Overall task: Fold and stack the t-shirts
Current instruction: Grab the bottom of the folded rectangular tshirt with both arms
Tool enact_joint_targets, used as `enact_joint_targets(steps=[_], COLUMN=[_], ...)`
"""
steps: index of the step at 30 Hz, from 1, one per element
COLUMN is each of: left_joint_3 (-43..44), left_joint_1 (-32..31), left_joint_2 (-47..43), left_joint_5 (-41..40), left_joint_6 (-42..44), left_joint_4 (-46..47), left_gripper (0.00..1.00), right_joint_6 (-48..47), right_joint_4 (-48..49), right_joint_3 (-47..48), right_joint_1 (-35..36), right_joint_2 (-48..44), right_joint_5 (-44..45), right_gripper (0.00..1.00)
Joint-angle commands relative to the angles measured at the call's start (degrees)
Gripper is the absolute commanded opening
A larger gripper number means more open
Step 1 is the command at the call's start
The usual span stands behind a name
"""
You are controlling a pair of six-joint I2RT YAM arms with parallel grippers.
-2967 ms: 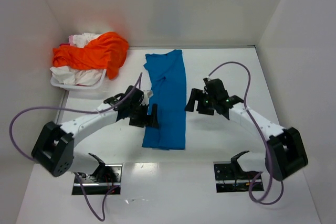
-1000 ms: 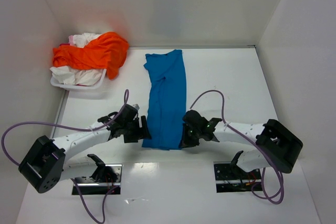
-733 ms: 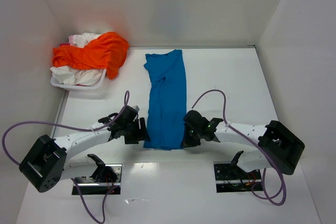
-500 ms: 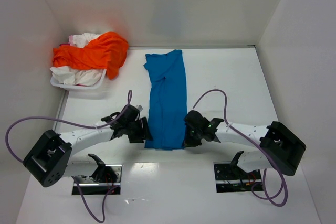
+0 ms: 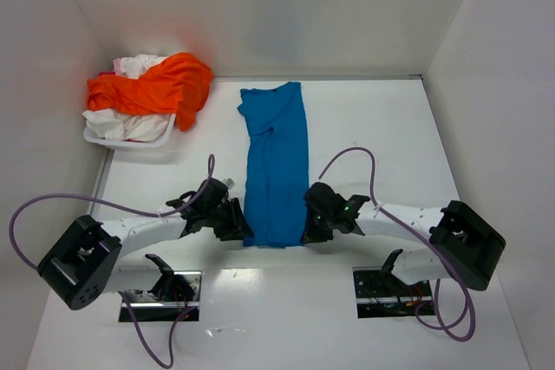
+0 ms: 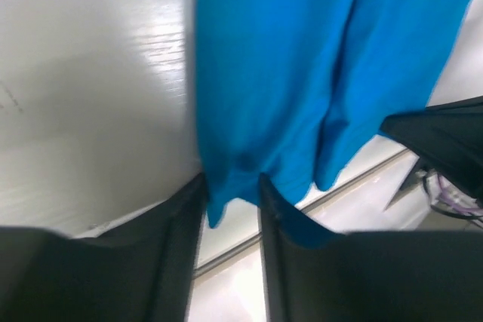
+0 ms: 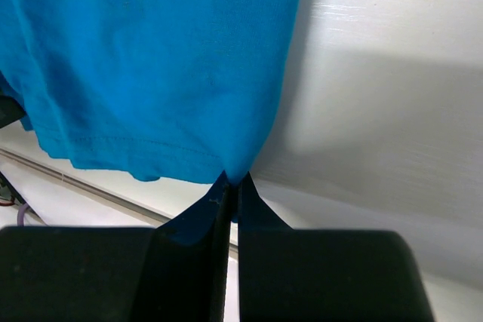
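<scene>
A bright blue t-shirt (image 5: 276,162) lies folded into a long strip down the middle of the table. My left gripper (image 5: 238,224) sits at its near left corner. In the left wrist view the blue t-shirt's (image 6: 302,58) hem hangs between the left gripper's (image 6: 232,186) fingers, which still stand apart. My right gripper (image 5: 310,224) is at the near right corner. There the blue t-shirt's (image 7: 151,58) corner is pinched in the right gripper (image 7: 235,180), which is shut on it. An orange t-shirt (image 5: 160,84) lies heaped over white ones (image 5: 139,65).
The heap of shirts sits in a white basket (image 5: 130,140) at the far left, against the left wall. White walls close in the table at the back and both sides. Two black mounts (image 5: 381,283) sit at the near edge.
My left gripper has moved toward the near edge onto the blue t-shirt's near left corner and its jaws have narrowed around the hem. The right gripper has closed on its corner.
</scene>
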Motion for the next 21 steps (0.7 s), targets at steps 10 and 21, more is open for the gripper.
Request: enact_joint_targets(steps=[10, 21], left_joint_3=[-1.87, -1.16], left_joint_1=[-0.70, -0.70], left_joint_2=[-2.09, -25.29], left_joint_5=[-1.75, -1.75], left_joint_6=[-1.13, -3.76], left_joint_4=[-6.34, -20.84], left_gripper=[0.00, 0.00], right_joint_6=[-0.73, -0.21], right_joint_4=[-2.49, -4.70], right_joint_3=[1.14, 1.14], right_joint_1=[0.52, 0.52], right_joint_2=[-3.06, -6.23], right_joint_5=[3.04, 3.65], right_gripper=[0.01, 0.00])
